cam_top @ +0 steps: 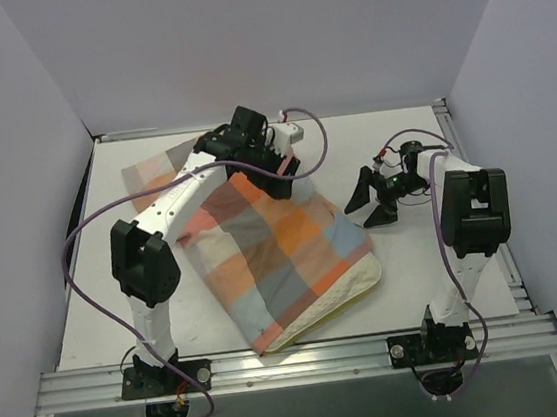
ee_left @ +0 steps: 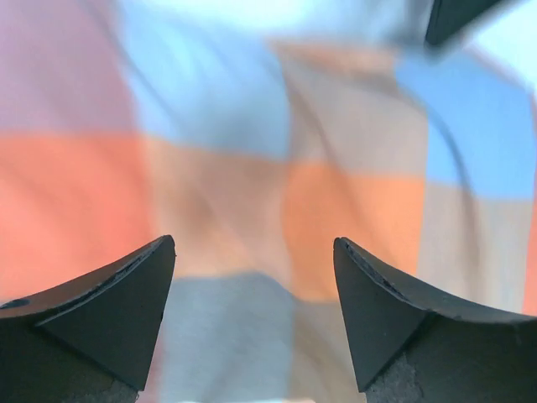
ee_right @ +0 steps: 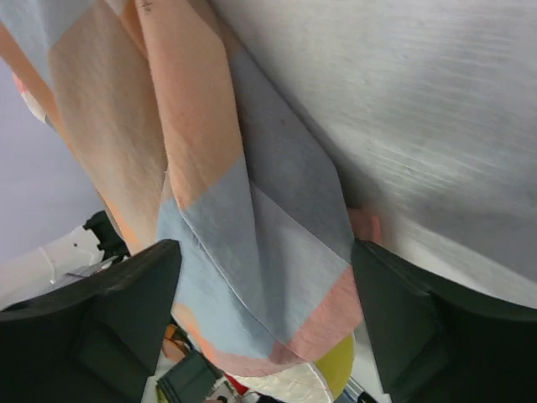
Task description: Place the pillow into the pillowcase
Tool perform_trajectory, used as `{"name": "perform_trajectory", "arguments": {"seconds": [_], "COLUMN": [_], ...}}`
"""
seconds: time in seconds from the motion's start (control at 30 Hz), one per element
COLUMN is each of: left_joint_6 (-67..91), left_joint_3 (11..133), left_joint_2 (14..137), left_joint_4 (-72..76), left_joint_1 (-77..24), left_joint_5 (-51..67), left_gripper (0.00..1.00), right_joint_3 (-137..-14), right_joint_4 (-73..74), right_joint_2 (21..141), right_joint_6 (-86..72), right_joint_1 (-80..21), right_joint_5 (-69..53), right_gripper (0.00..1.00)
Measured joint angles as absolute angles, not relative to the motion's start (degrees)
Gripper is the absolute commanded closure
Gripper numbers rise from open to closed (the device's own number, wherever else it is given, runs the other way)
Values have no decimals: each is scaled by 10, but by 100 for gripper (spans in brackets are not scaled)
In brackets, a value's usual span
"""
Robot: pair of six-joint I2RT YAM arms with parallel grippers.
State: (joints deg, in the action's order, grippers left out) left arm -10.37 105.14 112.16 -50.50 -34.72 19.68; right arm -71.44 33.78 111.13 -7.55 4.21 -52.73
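Observation:
The checked pillowcase (cam_top: 262,241) lies slantwise across the table's middle. It covers most of the pillow (cam_top: 353,286), whose cream edge sticks out at the near right. My left gripper (cam_top: 277,176) hangs over the far part of the pillowcase. In the left wrist view the left gripper (ee_left: 254,252) is open and empty, with blurred checked cloth (ee_left: 252,168) close below. My right gripper (cam_top: 370,201) is open just right of the pillowcase's right edge. In the right wrist view the right gripper (ee_right: 264,256) is open, with the cloth's corner (ee_right: 268,269) seen between the fingers and the pillow's cream and yellow corner (ee_right: 302,386) below.
The white table (cam_top: 436,261) is enclosed by pale walls at the left, back and right. A metal rail (cam_top: 296,362) runs along the near edge by the arm bases. Purple cables (cam_top: 72,252) loop beside each arm.

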Motion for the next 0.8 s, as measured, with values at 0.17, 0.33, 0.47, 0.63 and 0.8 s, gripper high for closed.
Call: {"name": "perform_trajectory", "arguments": {"seconds": [0.17,0.33,0.47,0.63,0.8], "left_joint_6": [-112,-125,-138,-168,-198], "left_joint_3": [1249,1372,1381,1377,1291], "left_joint_2": [1206,1346,1432,1441,1361], "left_joint_4": [-486,-484,-493,-494,-495], "left_joint_1": [-340,-345,-352,-371,-429], "left_joint_5": [165,152,126,127,176], "left_gripper": [22,23,54,100,83], "right_joint_3": [-696,-656,-655,-655,-655], "right_joint_4": [305,304,301,288,274], "right_joint_2": [1111,1111,1111,1111,1111], "right_joint_6": [-88,-87,-88,-100,-127], "right_joint_1": [18,11,11,11,7], "right_joint_5": [-555,-576,-590,-601,-612], "right_gripper": [76,100,100,100,100]}}
